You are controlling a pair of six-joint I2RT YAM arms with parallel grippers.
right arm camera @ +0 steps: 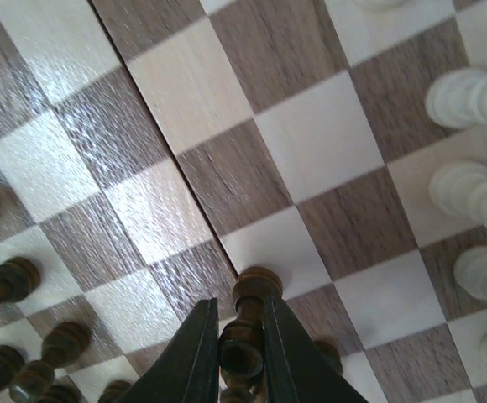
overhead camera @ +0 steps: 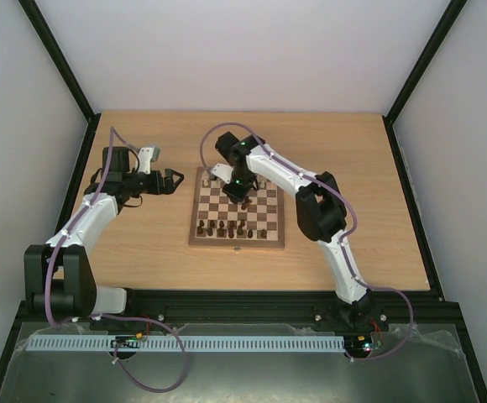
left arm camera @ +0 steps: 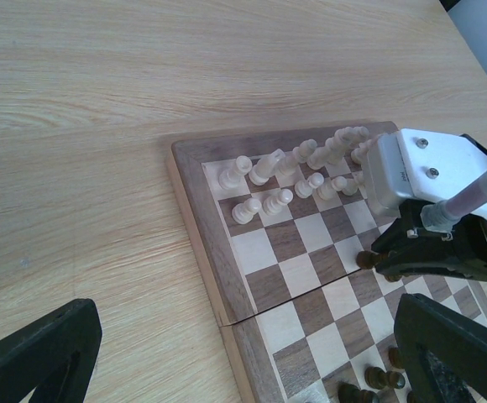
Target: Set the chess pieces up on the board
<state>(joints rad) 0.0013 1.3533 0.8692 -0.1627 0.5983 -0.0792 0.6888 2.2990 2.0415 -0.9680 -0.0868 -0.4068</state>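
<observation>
Chess pieces [overhead camera: 227,228] of the dark colour crowd the rows nearest you on the board [left arm camera: 195,210], which lies flat on the counter [overhead camera: 143,243]. Farther in, around mid-board, your right end effector [right arm camera: 238,315] has both fingers pressed against one dark piece [right arm camera: 254,290]; you cannot tell whether its base touches the square. Your left end effector [overhead camera: 175,180] hangs over the counter just beside the board's left edge, fingers spread wide, holding nothing. The pale pieces [left arm camera: 311,180] stand bunched along the far rows.
</observation>
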